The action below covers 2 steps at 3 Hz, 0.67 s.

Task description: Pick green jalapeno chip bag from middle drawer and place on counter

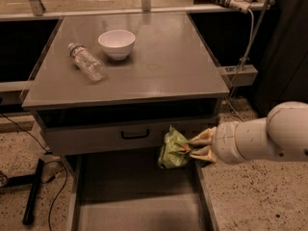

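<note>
My gripper point(195, 146), clamped on the green jalapeno chip bag point(171, 150), hangs above the right wall of the open middle drawer point(134, 203). The upper drawer front point(91, 138) stands close behind it and the counter point(163, 69) edge juts out above. On the counter, the white bowl point(116, 43) and the lying plastic bottle point(87, 62) occupy the back left; front and right are bare.
</note>
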### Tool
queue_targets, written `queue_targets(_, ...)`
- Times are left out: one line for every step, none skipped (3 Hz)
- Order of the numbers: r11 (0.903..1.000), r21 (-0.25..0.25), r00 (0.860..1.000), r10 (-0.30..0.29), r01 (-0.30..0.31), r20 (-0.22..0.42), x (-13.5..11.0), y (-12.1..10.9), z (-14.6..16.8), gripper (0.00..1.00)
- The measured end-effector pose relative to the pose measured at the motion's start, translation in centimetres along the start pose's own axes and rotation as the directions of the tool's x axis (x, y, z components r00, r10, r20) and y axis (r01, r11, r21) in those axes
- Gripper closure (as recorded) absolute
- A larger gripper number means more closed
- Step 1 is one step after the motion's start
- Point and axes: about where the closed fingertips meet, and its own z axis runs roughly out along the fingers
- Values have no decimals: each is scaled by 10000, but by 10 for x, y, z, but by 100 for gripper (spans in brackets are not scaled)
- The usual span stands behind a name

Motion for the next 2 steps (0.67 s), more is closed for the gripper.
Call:
queue_targets(9946,521,9956,-908,894,249,-43,-34,-42,100)
queue_targets(9762,1213,9813,-1864,1797,471,-93,-84,-89,100)
